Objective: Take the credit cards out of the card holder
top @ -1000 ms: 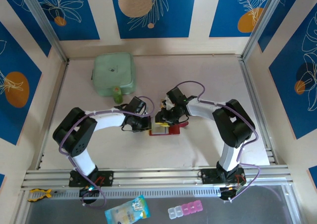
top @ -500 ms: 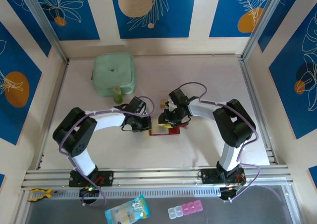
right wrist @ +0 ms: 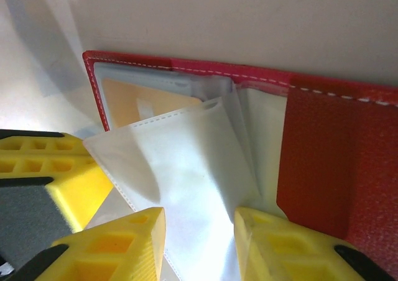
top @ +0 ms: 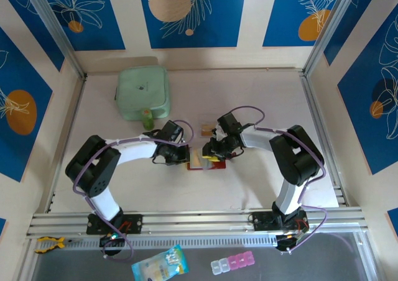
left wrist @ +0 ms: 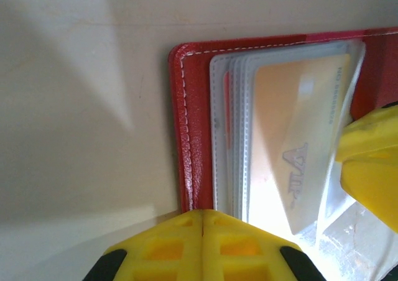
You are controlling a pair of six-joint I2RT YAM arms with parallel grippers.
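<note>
The dark red card holder (left wrist: 189, 138) lies open and flat on the table (top: 261, 107), about midway between the two arms, its long axis running left to right in the top view. Its stack of pale clear sleeves (right wrist: 186, 163) is fanned up from the inner face. A gold-orange credit card (left wrist: 298, 138) sits inside the uppermost flat sleeve, its long side parallel to the stitched red edge beside it, raised lettering facing up. The left tool (left wrist: 203, 247) has its yellow fingers pressed together, their tips at the edge of the holder's red cover and the sleeve stack, nothing pinched between them. The right tool (right wrist: 198, 219) has its fingers partly spread. One lifted, bulging sleeve lies in the gap between them, and the right-hand finger rests next to the bare red flap. Whether the pads actually squeeze that sleeve cannot be told. A small tan card (top: 206, 130) lies loose on the table just beyond the holder. A mint-green pouch (top: 143, 93) sits well apart, toward the far left.
</note>
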